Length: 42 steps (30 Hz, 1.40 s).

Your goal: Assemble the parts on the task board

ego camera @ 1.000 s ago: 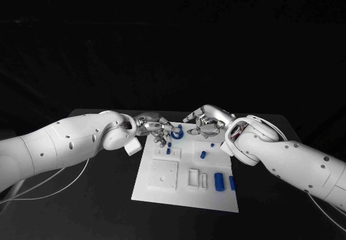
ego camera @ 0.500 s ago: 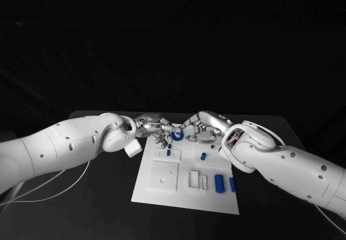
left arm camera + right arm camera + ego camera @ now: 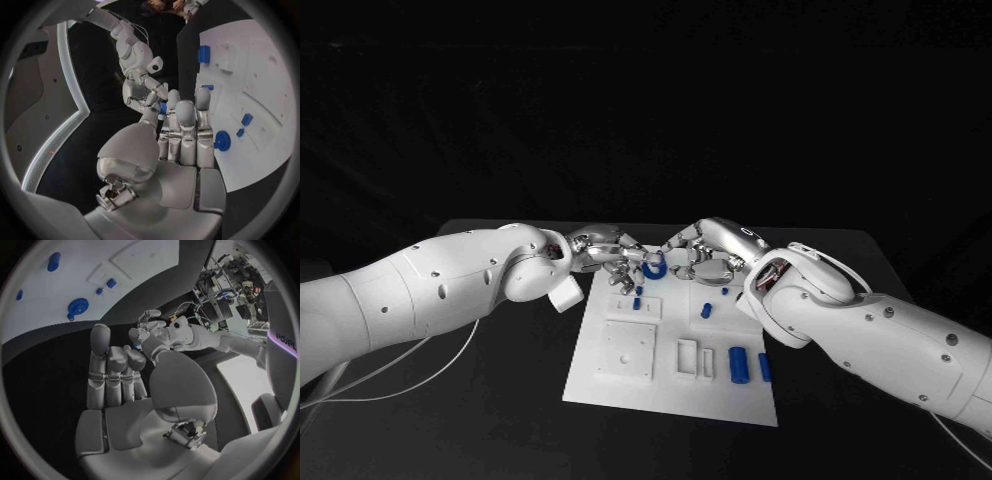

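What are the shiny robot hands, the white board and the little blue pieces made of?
The left hand and right hand look like polished metal, since they gleam silver. The task board looks like matte white plastic, flat and dull, though painted metal is possible. The blue parts look like smooth plastic, evenly coloured with no shine.

The task board (image 3: 668,395) lies in the middle of the table (image 3: 488,400). Two upright parts (image 3: 738,364) stand near its front right corner, one at the right edge. Smaller parts (image 3: 708,310) sit toward its back edge, where both hands (image 3: 610,250) meet above it.
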Available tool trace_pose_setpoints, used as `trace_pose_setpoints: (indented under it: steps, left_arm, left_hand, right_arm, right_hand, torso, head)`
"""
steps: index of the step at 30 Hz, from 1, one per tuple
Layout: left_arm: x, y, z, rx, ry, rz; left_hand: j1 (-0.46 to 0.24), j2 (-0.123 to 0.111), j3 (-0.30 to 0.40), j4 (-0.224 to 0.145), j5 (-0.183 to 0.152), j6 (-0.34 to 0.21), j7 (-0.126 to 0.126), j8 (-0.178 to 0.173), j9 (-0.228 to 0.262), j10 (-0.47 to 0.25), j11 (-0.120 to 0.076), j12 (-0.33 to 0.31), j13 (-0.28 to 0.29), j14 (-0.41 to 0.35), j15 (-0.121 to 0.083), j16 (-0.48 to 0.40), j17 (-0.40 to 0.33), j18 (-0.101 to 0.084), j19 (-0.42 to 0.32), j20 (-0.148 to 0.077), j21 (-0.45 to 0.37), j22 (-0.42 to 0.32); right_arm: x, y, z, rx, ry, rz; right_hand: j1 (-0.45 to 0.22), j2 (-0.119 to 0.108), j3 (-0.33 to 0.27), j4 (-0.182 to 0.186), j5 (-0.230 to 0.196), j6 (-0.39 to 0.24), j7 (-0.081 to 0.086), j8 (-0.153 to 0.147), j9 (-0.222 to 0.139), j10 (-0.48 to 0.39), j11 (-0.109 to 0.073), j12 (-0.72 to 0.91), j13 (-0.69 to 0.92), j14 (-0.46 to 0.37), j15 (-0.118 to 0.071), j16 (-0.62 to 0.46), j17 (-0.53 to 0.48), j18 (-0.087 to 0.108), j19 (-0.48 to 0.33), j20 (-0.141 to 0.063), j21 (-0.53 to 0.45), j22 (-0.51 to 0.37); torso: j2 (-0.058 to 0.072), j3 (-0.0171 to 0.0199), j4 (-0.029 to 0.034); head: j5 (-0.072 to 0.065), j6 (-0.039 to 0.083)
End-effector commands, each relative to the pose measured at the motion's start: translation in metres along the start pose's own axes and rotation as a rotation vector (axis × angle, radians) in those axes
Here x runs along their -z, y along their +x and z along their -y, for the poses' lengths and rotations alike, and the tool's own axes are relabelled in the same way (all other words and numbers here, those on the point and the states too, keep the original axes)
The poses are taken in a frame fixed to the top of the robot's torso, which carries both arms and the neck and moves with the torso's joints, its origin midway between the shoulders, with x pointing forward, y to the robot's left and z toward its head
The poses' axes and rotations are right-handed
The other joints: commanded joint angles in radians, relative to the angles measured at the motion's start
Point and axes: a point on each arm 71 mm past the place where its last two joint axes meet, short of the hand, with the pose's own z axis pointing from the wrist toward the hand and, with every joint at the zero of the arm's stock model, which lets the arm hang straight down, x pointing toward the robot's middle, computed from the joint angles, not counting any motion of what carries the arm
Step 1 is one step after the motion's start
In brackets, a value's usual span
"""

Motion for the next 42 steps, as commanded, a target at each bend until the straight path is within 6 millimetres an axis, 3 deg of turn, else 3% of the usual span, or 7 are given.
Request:
trace_pose_setpoints:
  steps: [1,16,42]
  left_arm:
    - [-0.002,0.002,0.002,-0.007,0.011,-0.016]
    - [-0.004,0.002,0.002,-0.008,0.010,-0.014]
    - [-0.002,-0.007,0.000,0.009,0.003,0.047]
  left_hand:
    - [0.025,0.024,0.107,-0.114,-0.002,0.011,-0.001,-0.002,0.000,0.004,-0.002,0.003,-0.002,0.001,-0.004,0.007,-0.002,0.019,-0.005,-0.003,0.004,0.019]
    - [0.026,0.026,0.103,-0.112,-0.005,0.012,-0.001,-0.003,0.000,0.005,-0.002,0.002,-0.003,0.001,-0.004,0.007,-0.002,0.019,-0.006,-0.003,0.005,0.018]
    - [0.029,0.026,0.101,-0.109,-0.004,0.012,-0.001,-0.001,0.003,0.006,-0.002,0.002,-0.004,0.000,-0.004,0.007,-0.003,0.019,-0.007,-0.003,0.006,0.018]
  right_arm:
    - [0.000,-0.001,-0.003,-0.007,-0.024,0.034]
    - [-0.001,0.005,-0.006,-0.016,-0.031,0.015]
    - [0.007,0.014,-0.005,-0.018,-0.028,-0.020]
  right_hand:
    - [0.001,-0.009,0.007,0.000,0.005,0.006,0.000,-0.002,0.001,0.004,-0.001,0.005,0.001,0.008,-0.002,0.003,0.001,0.013,0.004,-0.001,-0.002,0.001]
    - [0.001,-0.010,0.015,0.000,0.005,0.015,0.001,-0.003,0.001,0.003,0.001,0.006,0.005,0.008,0.000,0.003,0.006,0.013,0.011,0.000,-0.029,0.039]
    - [-0.004,-0.009,0.023,0.000,0.008,0.065,-0.011,-0.002,0.002,0.004,-0.006,0.010,0.008,0.009,-0.005,0.005,0.010,0.009,0.018,-0.005,-0.052,0.075]
  torso:
    - [0.000,-0.0007,-0.0003]
    - [0.000,-0.0016,0.0003]
    - [0.000,-0.0001,-0.0003]
  head:
    - [0.000,-0.001]
    - [0.000,-0.002]
    - [0.001,-0.005]
